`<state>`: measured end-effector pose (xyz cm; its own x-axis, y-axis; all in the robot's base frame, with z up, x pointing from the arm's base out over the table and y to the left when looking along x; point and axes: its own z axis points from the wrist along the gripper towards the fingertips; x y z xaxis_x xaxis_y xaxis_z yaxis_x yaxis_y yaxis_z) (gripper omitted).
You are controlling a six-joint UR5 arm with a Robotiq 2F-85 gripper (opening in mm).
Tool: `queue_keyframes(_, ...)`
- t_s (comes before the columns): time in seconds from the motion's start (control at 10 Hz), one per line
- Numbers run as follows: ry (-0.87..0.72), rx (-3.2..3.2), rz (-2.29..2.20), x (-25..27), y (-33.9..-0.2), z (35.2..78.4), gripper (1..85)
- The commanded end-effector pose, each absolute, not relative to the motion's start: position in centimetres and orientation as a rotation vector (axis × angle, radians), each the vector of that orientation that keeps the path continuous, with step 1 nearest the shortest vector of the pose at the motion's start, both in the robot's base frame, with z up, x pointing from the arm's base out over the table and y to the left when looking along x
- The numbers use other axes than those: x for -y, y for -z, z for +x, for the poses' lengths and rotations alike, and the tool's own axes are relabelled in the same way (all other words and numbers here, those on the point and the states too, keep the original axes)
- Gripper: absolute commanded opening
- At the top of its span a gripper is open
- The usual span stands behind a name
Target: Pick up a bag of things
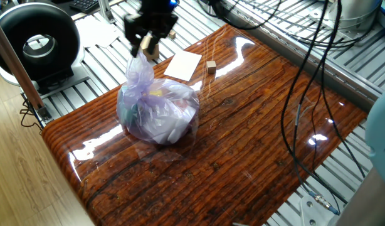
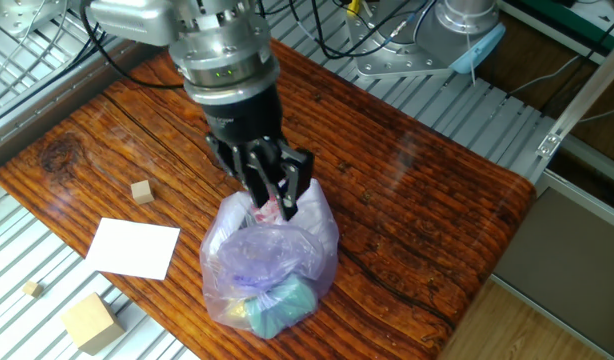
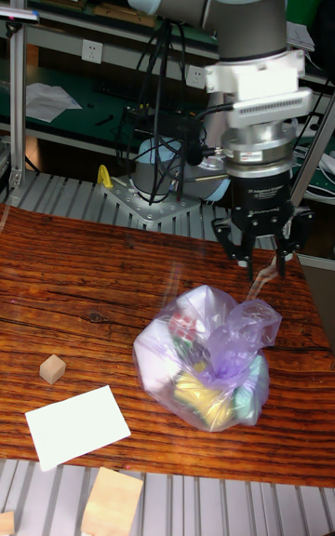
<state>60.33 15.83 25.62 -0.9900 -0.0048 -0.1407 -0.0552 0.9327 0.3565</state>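
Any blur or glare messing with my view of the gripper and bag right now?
One fixed view: gripper motion-smeared, white glare patches on the table. The other fixed view: gripper slightly soft over the bag. Tall fixed view: sharpest, bag clear, no glare.

- A glossy, dark-grained wooden tabletop (image 2: 417, 200) on a grey slatted metal frame (image 1: 79, 94).
- A flat white paper sheet (image 2: 133, 248) lies near the table edge.
- A small pale wooden cube (image 2: 141, 191) sits near the sheet, apart from it.
- A larger pale wooden block (image 2: 91, 322) rests on the slats.
- A tiny wooden cube (image 2: 32, 289) lies on the slats nearby.
- A round black fan-like device (image 1: 37, 43) stands beside the table.
- Black cables (image 1: 318, 69) hang over the far side.
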Motion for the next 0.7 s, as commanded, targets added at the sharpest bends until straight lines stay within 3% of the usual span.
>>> queue_keyframes(0.0,-0.445,-2.925,-0.155,-15.5,-25.4,61.9,43.7)
queue_keyframes(0.1,-0.356,-2.920,-0.181,-14.0,-24.8,62.4,43.7)
queue_keyframes(0.6,-0.349,-2.908,-0.173,-13.6,-22.8,63.7,44.0)
